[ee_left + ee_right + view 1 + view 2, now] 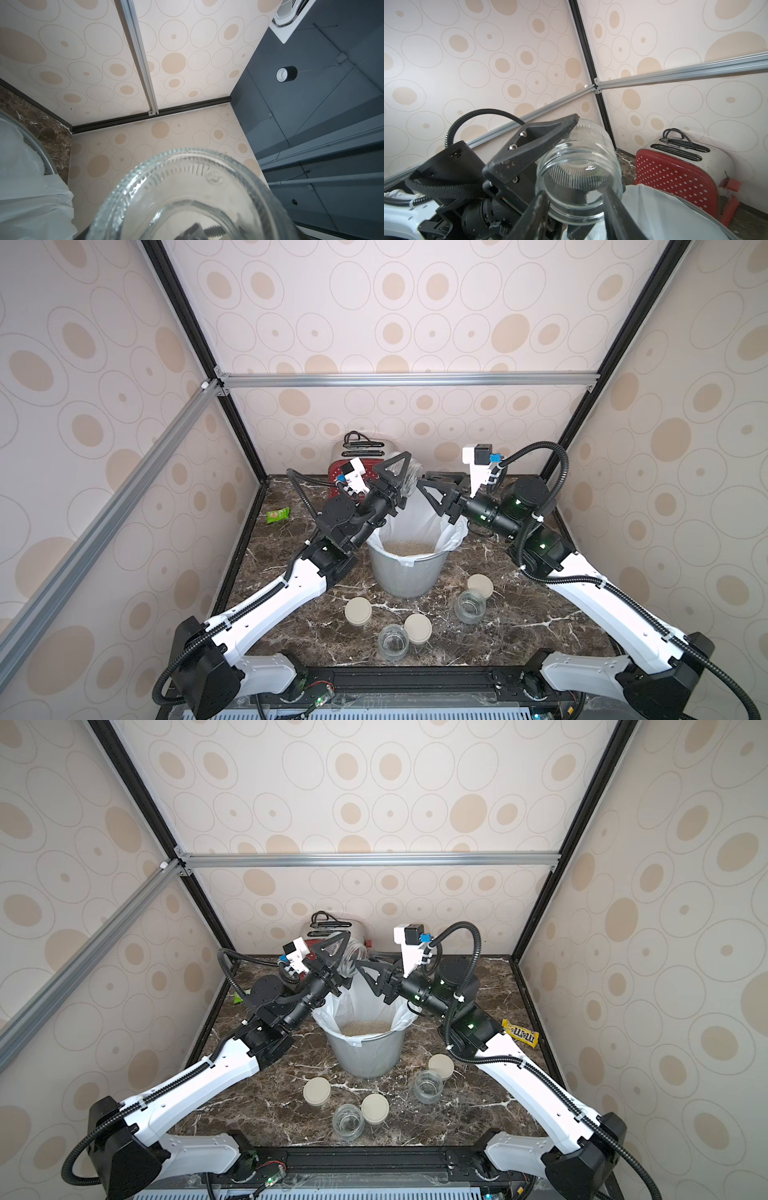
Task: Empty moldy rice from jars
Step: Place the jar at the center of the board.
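On the dark, white-veined marble table (291, 626), nearest the edge, two empty jars (393, 641) (470, 605) stand open among three round lids (358, 610). Behind them the grey bin (405, 576) with a white liner (451, 537) holds the rice (409, 548). Over its far rim the left gripper (400, 480) clamps a third jar (581, 166), tipped on its side and empty. The right gripper (574, 188) has its fingers part open in front of that jar's mouth. A red dotted toaster (675, 172) stands against the back wall (374, 414), papered with beige ovals.
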Tool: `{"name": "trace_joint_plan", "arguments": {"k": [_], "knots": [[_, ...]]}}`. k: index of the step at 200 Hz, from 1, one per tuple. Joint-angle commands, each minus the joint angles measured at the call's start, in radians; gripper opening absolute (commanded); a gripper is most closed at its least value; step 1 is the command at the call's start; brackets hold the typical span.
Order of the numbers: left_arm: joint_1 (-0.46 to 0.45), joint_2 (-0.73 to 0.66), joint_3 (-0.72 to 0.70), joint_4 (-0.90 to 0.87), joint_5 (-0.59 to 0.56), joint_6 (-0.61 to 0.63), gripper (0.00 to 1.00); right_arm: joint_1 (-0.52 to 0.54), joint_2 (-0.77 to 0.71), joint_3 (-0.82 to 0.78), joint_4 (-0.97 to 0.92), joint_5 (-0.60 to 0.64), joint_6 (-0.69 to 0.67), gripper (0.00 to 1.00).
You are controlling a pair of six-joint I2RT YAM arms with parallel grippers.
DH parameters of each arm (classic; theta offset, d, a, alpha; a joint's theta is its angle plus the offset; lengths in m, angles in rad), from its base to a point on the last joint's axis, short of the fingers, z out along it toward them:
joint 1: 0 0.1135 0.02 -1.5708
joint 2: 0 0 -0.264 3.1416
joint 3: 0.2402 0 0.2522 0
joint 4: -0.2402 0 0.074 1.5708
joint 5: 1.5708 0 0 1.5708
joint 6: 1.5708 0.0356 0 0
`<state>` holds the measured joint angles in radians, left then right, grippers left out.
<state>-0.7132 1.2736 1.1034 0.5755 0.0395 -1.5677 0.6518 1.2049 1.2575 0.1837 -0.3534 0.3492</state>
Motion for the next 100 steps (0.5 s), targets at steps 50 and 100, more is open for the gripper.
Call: {"name": "trace_joint_plan", "arguments": {"k": [50,100], "knots": [[0.007,-0.028,0.026,0.073,0.055,-0.047,0.52,0.007,0.058,0.103,-0.087,0.021,-0.131,0.48],[0.004,-0.042,0.007,0.071,0.059,-0.065,0.52,0.007,0.139,0.177,-0.095,0.02,-0.162,0.47]]}}
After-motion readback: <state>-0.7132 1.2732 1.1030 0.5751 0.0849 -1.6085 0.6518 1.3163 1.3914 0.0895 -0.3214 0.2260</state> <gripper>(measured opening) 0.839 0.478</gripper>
